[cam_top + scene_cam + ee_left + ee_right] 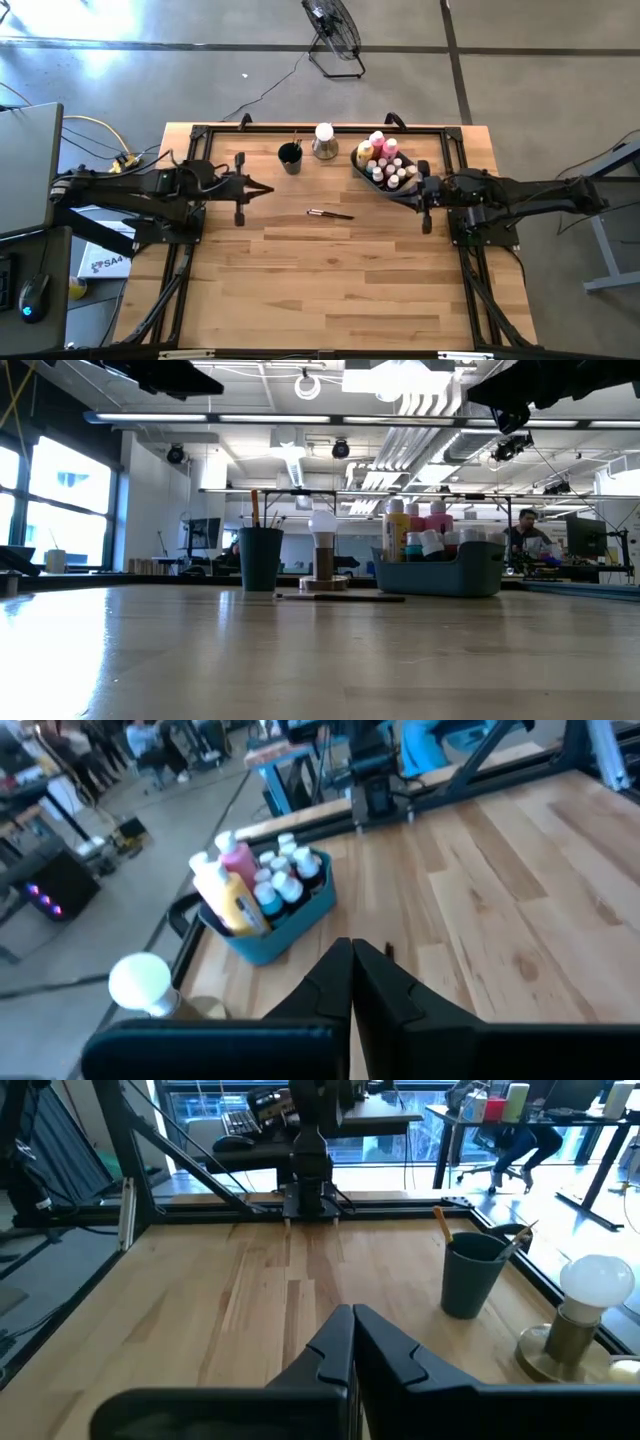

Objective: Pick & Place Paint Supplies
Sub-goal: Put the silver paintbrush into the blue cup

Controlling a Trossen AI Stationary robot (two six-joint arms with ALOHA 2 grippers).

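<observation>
Paint bottles: a pink bottle, a yellow bottle and small teal ones stand upright, packed close in the bin at the upper right of the high view. The left wrist view shows the same bunch, pink beside yellow.
Small pots: white-capped pots fill the near part of the bin, touching each other.
Brushes on the worktop: two thin dark-handled brushes lie flat and close together in the middle of the high view, apart from everything else.
Brushes in the cup: thin handles stick up out of the dark cup.
Bin: the grey-blue bin sits on the worktop, right of middle in the low view.
Cup: the dark round cup stands upright, upper middle of the high view, near the lamp.
Lamp: a small lamp with a round white bulb stands between the cup and the bin.
Left gripper: the left gripper is at the middle left of the high view, above the worktop; its jaws are pressed together and carry nothing.
Right gripper: the right gripper is just beside the bin's near edge; its jaws are clenched on nothing.
Worktop: a pale wooden worktop with a dark frame.
</observation>
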